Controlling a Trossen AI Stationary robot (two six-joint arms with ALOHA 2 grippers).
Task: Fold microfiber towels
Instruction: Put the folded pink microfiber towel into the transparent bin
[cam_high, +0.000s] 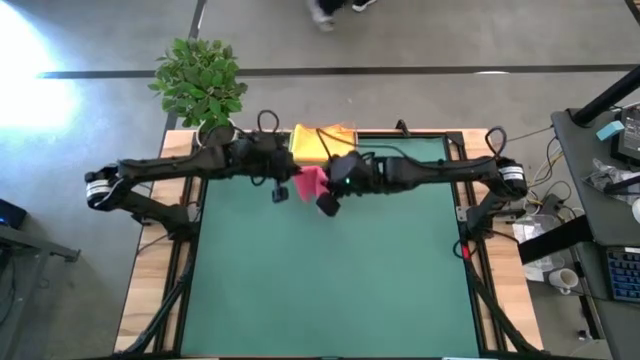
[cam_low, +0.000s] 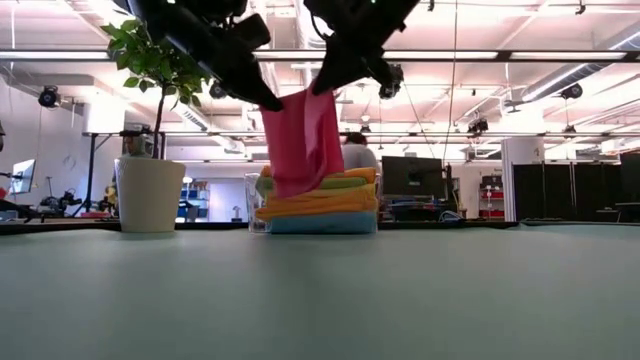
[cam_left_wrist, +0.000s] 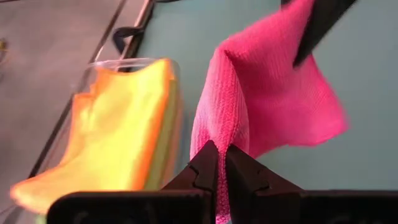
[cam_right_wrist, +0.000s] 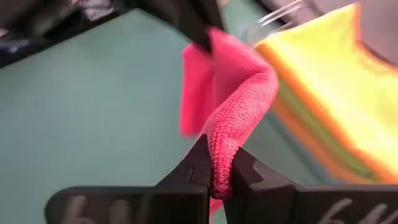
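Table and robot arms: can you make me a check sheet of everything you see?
Surface: green table mat, bare in front.
Job's things: pink towel held in the air; stack of towels, yellow on top, in a clear tray at the far edge.
Clutter: potted plant.
Hands: left hand and right hand each pinch a pink towel corner.
Cables: black cables on the arms.
Surroundings: a person behind the stack, desks, monitor.

An overhead camera looks straight down on the green table (cam_high: 330, 270), a tabletop-level camera faces across it toward the potted plant (cam_low: 150, 150) and room, and both close wrist cameras share the pink towel (cam_left_wrist: 273, 99) beside the towel stack (cam_right_wrist: 329, 93).
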